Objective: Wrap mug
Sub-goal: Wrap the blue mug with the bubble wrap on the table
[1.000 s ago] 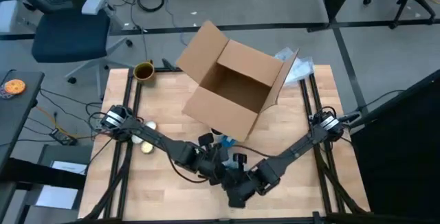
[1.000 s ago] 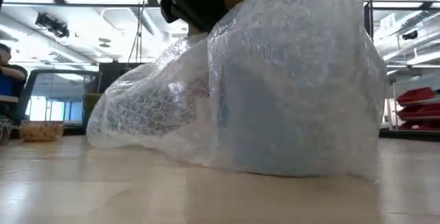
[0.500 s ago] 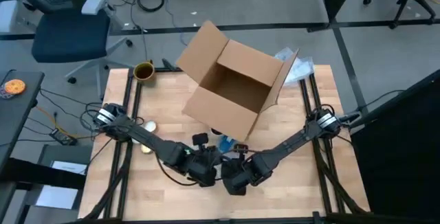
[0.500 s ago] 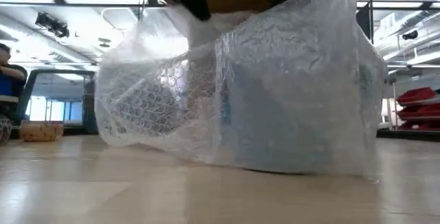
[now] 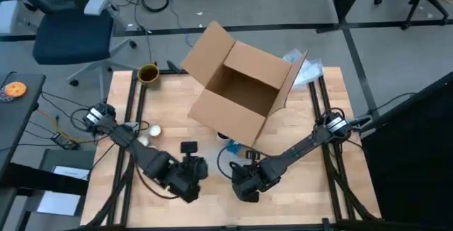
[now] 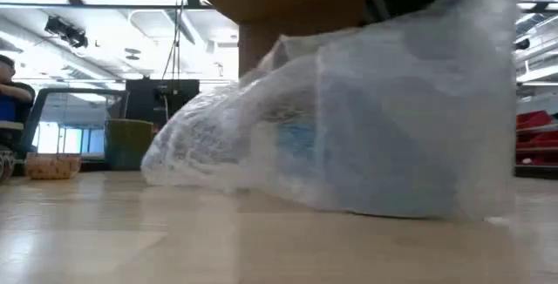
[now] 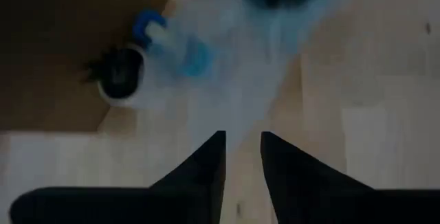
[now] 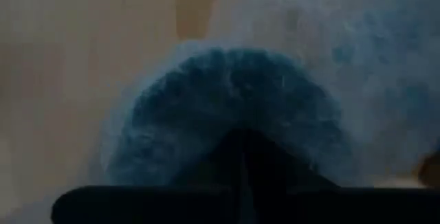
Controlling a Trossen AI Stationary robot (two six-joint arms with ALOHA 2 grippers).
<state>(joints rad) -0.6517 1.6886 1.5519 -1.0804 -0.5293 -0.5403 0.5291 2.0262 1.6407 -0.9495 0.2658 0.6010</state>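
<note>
Clear bubble wrap [image 6: 349, 136] heaped on wooden table [image 5: 311, 203], draped over blue mug [image 7: 180, 49], mug body showing as a blue patch through the plastic in low view. Right gripper [image 5: 244, 186] down at the near end of the wrap, just in front of cardboard box [image 5: 241, 93]; in right wrist view fingers [image 8: 240, 159] pressed together with no gap, wrap bunched right at the tips, blue of the mug just beyond. Pinching the wrap, as far as can be told. Left gripper [image 5: 190, 186] off to the left of the bundle, apart from it, nothing between its fingers [image 7: 206, 172]; narrow gap between them in left wrist view, table showing through the gap. Ahead of the left gripper: trailing edge of the wrap, then small blue object and white-rimmed dark round object beside the brown box wall. Box open, flaps up, just behind the bundle. Green cup [image 5: 147, 72] at far left corner of table, well away from both grippers. Small white round object [image 5: 153, 130] beside the left arm, near left table edge.
</note>
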